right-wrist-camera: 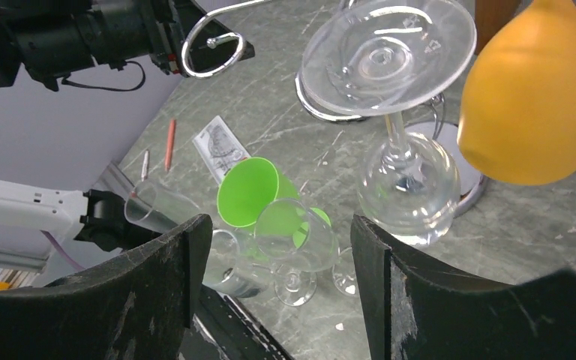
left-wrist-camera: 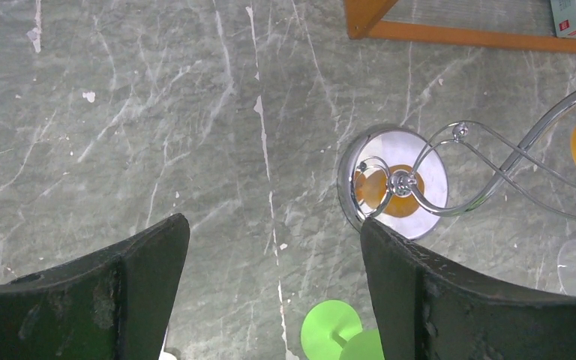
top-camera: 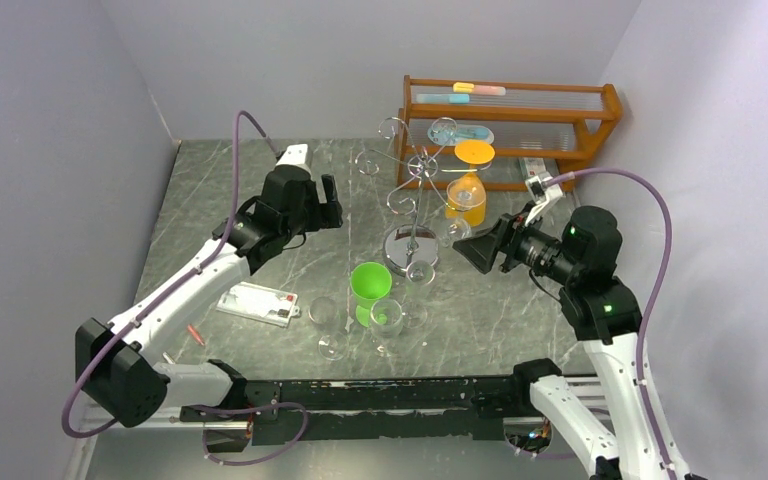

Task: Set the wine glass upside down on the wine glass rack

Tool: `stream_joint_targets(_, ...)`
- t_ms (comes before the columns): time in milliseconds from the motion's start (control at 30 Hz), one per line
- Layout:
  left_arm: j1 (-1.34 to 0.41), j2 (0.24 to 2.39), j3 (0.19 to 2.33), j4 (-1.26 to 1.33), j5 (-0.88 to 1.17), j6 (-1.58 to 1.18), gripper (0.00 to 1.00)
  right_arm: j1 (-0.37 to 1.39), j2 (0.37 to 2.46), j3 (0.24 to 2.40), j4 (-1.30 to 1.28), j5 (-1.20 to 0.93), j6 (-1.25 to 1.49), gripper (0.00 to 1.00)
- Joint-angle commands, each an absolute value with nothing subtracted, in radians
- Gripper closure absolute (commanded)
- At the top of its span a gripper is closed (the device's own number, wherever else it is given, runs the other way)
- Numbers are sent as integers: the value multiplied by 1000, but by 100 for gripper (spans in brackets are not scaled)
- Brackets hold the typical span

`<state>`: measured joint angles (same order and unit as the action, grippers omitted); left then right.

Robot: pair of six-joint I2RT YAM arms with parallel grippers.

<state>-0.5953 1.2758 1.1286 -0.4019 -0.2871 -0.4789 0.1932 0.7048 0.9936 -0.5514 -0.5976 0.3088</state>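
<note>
The chrome wine glass rack (top-camera: 412, 200) stands mid-table on its round mirror base (left-wrist-camera: 429, 174). A clear wine glass (right-wrist-camera: 407, 187) hangs upside down from one of its arms, foot (right-wrist-camera: 388, 54) on top. An orange glass (right-wrist-camera: 529, 97) hangs upside down beside it. A green glass (top-camera: 370, 284) and three clear glasses (top-camera: 388, 322) stand upright in front of the rack. My right gripper (right-wrist-camera: 277, 232) (top-camera: 475, 252) is open and empty, just right of the rack. My left gripper (left-wrist-camera: 274, 225) is open and empty, above the table left of the rack (top-camera: 330, 205).
A brown wooden shelf rack (top-camera: 520, 120) stands at the back right with small items on it. A white card (top-camera: 257, 303) and a red pen (top-camera: 196, 335) lie at the front left. Grey walls close in both sides.
</note>
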Motion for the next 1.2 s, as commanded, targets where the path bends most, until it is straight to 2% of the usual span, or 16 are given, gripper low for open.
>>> stream_joint_targets(0,-578,1286,1151,-405,-235,-490,12,208,729,1038,-562,-642,308,28)
stream_joint_targets(167,-570,1295,1158,-408,-230,-485,12,289,732,1034,-553,-598,317,29)
stream_joint_targets(300,-562,1296,1161,-407,-235,-480,12,482,749,1026,-530,-448,350,32)
stream_joint_targets(500,-545,1296,1173,-418,-234,-473,12,1009,831,1053,-476,7,401,35)
stream_joint_targets(600,-537,1290,1179,-430,-237,-466,12,1334,953,1108,-497,315,396,35)
stream_joint_targets(667,-531,1276,1177,-437,-240,-463,12,1481,1042,1157,-543,554,395,35)
stream_joint_targets(733,-526,1261,1171,-443,-237,-460,12,1525,1093,1198,-562,634,400,35)
stream_joint_targets(967,-516,1207,1147,-456,-226,-458,12,1529,1207,1226,-536,664,406,35)
stream_joint_targets(1167,-509,1167,1143,-487,-261,-457,12,1515,1310,1268,-527,596,359,28)
